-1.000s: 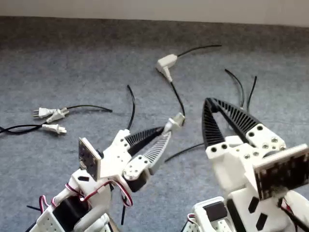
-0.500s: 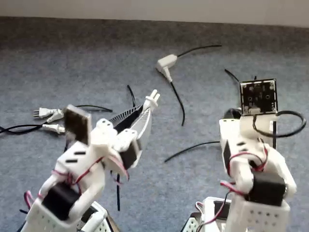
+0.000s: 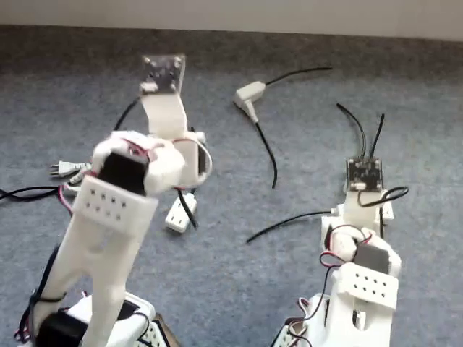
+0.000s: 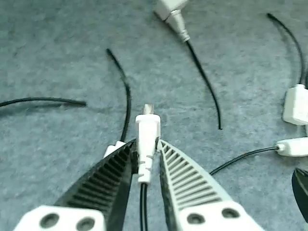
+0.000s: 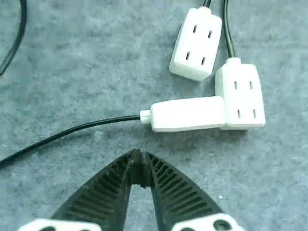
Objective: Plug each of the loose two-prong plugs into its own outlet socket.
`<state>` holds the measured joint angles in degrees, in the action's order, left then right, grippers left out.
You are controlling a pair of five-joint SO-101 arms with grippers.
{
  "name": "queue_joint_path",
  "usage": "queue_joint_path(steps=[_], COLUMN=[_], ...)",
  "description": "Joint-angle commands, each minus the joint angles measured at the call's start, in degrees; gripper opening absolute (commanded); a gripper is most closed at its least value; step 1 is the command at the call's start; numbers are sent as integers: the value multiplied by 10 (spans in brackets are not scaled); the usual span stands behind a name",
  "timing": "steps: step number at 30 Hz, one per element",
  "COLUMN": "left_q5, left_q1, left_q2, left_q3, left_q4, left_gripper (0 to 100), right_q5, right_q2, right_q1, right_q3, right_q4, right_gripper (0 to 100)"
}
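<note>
The left gripper (image 4: 146, 156) is clamped narrow on a white two-prong plug (image 4: 147, 132); its ribbed fingers press both flanks, the prongs point away from the wrist, and the black cord (image 4: 143, 207) drops back between the fingers; the plug is held up above the grey carpet (image 4: 57, 57). The right gripper (image 5: 138, 168) sits low over the carpet with its tips pinched together on nothing; just beyond them a long white outlet block lies on its side, one end touching another outlet block (image 5: 240, 96); a third outlet block (image 5: 196, 43) lies just past, slots up. Farther out an outlet block with a plug (image 3: 249, 94) seated in it lies on the carpet; off to the left a small plug (image 3: 65, 170) lies with its prongs bare.
</note>
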<state>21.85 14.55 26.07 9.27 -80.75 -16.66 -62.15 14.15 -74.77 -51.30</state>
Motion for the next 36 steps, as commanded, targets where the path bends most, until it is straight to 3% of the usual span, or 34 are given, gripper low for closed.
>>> queue_joint_path(steps=[1, 12, 21, 31, 36], left_q5=[2, 3, 9, 414, 560], left_q1=[-31, -29, -29, -29, -29], left_q2=[-79, -124, -124, -130, -131], left_q3=[-98, -129, -46, -33, -31], left_q4=[-84, -206, -205, -205, -205], left_gripper=[6, 6, 6, 7, 7], right_q5=[52, 56, 56, 56, 56], right_q2=[1, 1, 1, 1, 1], right_q1=[4, -51, -52, -53, -53], right_q3=[-68, -138, -140, -141, -141], right_q4=[70, 85, 95, 96, 96], right_gripper=[7, 7, 7, 7, 7])
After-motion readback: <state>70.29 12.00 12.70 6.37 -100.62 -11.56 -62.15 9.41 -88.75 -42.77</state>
